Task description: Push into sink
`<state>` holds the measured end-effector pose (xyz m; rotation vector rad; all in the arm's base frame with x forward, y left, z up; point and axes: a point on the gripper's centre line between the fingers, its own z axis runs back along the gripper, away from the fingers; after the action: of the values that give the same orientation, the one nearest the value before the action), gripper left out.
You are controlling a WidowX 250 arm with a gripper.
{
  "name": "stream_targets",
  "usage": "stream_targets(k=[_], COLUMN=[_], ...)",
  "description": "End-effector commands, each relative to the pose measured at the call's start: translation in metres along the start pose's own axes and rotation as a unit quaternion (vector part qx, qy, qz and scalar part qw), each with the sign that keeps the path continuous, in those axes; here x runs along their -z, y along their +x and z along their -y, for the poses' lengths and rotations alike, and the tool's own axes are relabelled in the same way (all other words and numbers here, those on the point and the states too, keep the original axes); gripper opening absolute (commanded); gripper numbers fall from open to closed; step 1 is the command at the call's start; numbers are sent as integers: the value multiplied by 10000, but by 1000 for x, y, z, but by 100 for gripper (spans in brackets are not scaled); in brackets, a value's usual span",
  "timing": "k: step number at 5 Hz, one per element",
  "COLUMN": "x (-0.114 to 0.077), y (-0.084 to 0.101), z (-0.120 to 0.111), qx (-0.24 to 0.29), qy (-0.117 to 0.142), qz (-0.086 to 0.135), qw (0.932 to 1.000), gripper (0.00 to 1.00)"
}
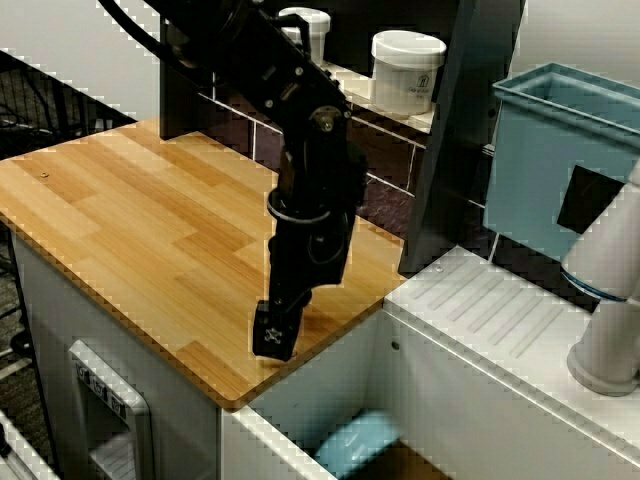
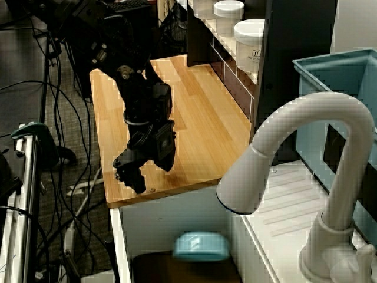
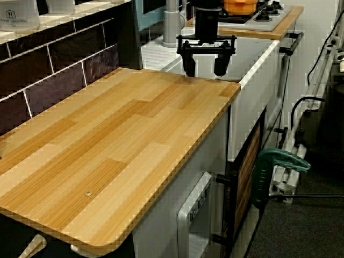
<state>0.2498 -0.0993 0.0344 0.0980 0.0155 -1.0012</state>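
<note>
The black robot gripper (image 3: 206,60) hung low over the sink-side edge of the light wooden countertop (image 1: 150,220), fingers spread, nothing between them. A pale blue rounded plastic dish (image 2: 200,246) was still dropping into the white-walled sink (image 1: 330,385). It looked light, stiff and slippery, better nudged at its side than pinched.
</note>
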Motion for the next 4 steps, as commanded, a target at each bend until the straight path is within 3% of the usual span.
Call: stream_targets(k=[1, 4], x=[-9, -15], y=[8, 5], z=[0, -10], qx=[4, -132], qy=[36, 8], qz=[83, 172], qw=[10000, 9998], gripper=[100, 100])
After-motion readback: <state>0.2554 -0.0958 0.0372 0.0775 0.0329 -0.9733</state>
